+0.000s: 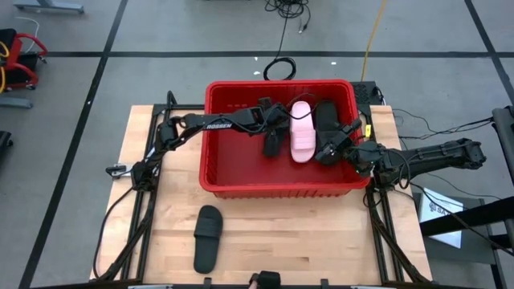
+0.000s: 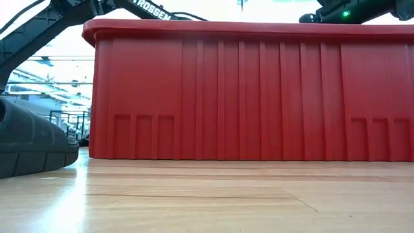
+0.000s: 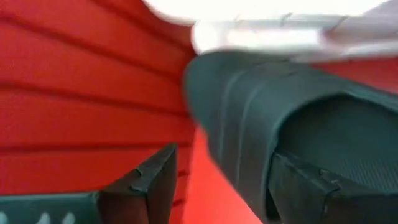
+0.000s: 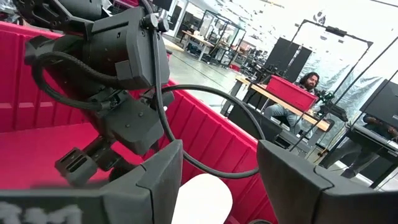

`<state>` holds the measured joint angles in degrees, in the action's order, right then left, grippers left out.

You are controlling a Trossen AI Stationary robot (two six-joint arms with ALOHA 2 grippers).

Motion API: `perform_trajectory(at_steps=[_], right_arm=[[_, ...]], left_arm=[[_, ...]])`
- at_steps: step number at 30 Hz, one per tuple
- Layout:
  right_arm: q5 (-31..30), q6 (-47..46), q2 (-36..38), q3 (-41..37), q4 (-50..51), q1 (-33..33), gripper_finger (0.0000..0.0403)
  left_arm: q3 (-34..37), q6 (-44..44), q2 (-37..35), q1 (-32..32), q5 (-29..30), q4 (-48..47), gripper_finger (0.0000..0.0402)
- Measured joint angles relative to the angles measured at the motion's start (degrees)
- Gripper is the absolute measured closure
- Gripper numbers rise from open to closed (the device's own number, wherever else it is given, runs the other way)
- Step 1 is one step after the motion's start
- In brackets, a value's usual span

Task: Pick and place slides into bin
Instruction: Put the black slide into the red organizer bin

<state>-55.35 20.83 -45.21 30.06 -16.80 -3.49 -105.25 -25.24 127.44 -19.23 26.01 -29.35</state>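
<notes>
The red bin [image 1: 210,172] stands mid-table; its near wall fills the low view [image 2: 246,97]. Inside lie a pink slide [image 1: 302,132] and a black slide [image 1: 326,119] to its right. My left gripper [image 1: 271,128] reaches into the bin from the table's left, part open, with another black slide [image 3: 261,118] between its fingers, close to one finger [image 3: 311,193]. My right gripper [image 1: 325,148] is part open above the bin's right part, and the pink slide's end [image 4: 202,199] shows between its fingers. One black slide [image 1: 209,238] lies flat on the table in front of the bin and also shows in the low view [image 2: 26,142]. My left gripper has the black slide's strap side [image 3: 273,143] beside one finger, with red bin wall showing between the slide and the other finger [image 3: 152,186]. Whether that finger touches the slide, I cannot tell.
The bin's walls stand close around my left gripper. Bare wooden table lies in front of the bin and at its left. Cables run along both table sides. A person sits at a desk far behind in the right wrist view [image 4: 298,93].
</notes>
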Motion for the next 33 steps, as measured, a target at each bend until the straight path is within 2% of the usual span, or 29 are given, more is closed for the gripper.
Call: perform_trajectory(at_steps=[2,4,11,19,23,26,29,33], right_arm=[[0.0,-0.1,0.0,0.0,0.0,0.0,0.0206],[0.0,-0.1,0.0,0.0,0.0,0.0,0.0206],[0.0,-0.1,0.0,0.0,0.0,0.0,0.0206],[0.1,-0.4,0.0,0.0,0.0,0.0,0.0206],[0.1,-0.4,0.0,0.0,0.0,0.0,0.0206],[0.1,-0.4,0.0,0.0,0.0,0.0,0.0206],[0.1,-0.4,0.0,0.0,0.0,0.0,0.0206],[0.1,-0.4,0.0,0.0,0.0,0.0,0.0206]], left_arm=[[0.0,-0.3,0.0,-0.2,2.9,-0.2,0.0176],[0.0,-0.2,0.0,-0.5,3.0,-0.2,0.0176],[0.0,4.9,0.0,0.3,-8.1,2.7,0.0176],[0.0,1.4,0.0,4.1,-6.9,9.4,0.0176],[0.0,0.4,0.0,4.6,-2.8,8.1,0.0176],[0.0,1.3,0.0,3.7,-2.6,5.5,0.0176],[0.0,2.4,0.0,2.8,-3.8,2.2,0.0176],[0.0,3.4,0.0,1.6,-9.3,-2.0,0.0176]])
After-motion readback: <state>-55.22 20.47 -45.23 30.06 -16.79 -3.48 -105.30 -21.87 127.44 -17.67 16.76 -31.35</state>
